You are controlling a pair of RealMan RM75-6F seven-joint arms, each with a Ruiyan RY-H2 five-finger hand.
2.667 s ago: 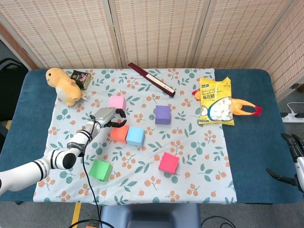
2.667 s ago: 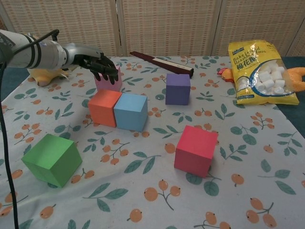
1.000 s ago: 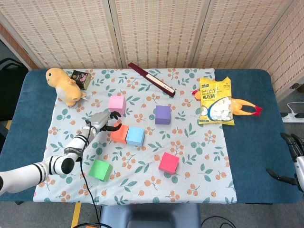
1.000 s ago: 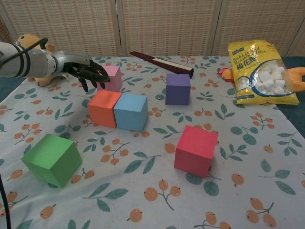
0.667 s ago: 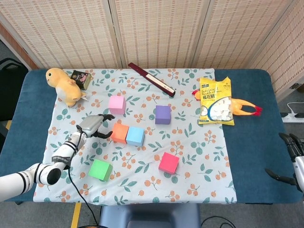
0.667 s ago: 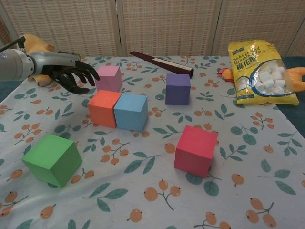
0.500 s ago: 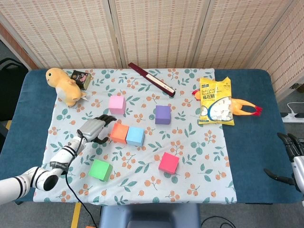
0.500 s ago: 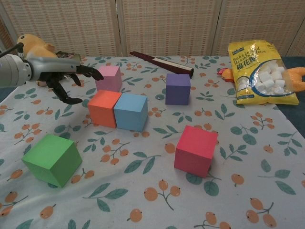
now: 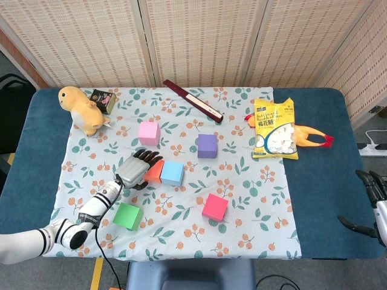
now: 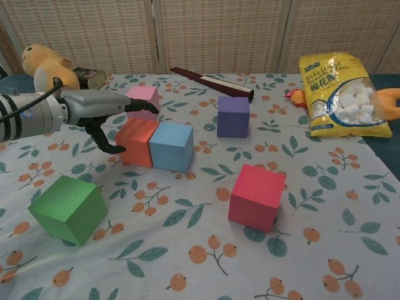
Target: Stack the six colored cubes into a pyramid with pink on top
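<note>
My left hand (image 9: 134,169) (image 10: 103,111) reaches over the orange cube (image 9: 153,171) (image 10: 136,141) from the left. Its fingers stretch flat above the cube's top and the thumb hangs by the cube's left face; I cannot tell whether they touch it. The blue cube (image 9: 172,173) (image 10: 170,145) stands against the orange one's right side. Behind them is the light pink cube (image 9: 149,133) (image 10: 144,100), with the purple cube (image 9: 207,145) (image 10: 233,116) to the right. The magenta cube (image 9: 214,207) (image 10: 256,197) and green cube (image 9: 128,216) (image 10: 67,208) lie nearer. My right hand (image 9: 375,202) rests open off the cloth.
A yellow plush toy (image 9: 81,109) and a small dark box (image 9: 104,100) sit at the back left. A dark red stick (image 9: 192,101) lies at the back middle. A marshmallow bag (image 9: 274,128) on a rubber chicken (image 9: 314,139) is at the right.
My left hand pulled back from the pink cube toward the left, then swung in over the orange cube with its fingers stretched out. The cubes have not moved.
</note>
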